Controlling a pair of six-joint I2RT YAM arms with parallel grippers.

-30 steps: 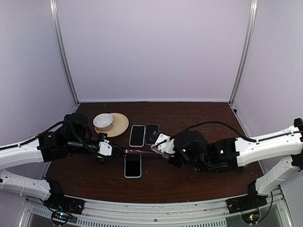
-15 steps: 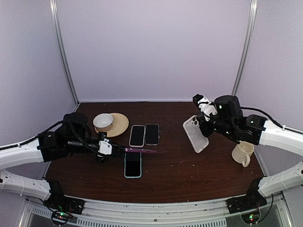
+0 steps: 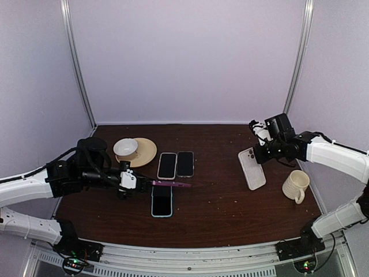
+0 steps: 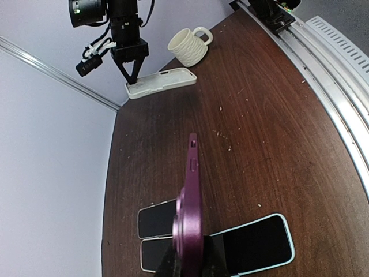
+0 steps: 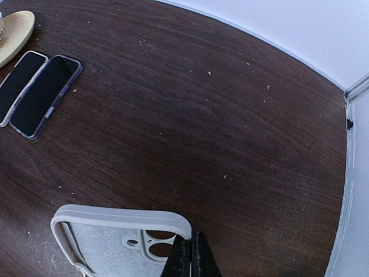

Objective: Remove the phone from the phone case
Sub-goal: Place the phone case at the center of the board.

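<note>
Right claw (image 5: 191, 253) nipped shut on the rim of the empty white phone case (image 3: 252, 168), low at the right of the table (image 3: 219, 202); left claw (image 3: 142, 183) clamped on the purple phone (image 4: 189, 208), edge-up. Looks separated already: only setting down left.

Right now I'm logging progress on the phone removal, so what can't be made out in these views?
The purple item in the left hand: edge-on in the top and left wrist views, so phone or empty case is unclear.
The left hand's fingers: mostly cut off by the left wrist view's bottom edge.
The white case in the right hand: lower part cut off by the right wrist view's bottom edge.
</note>
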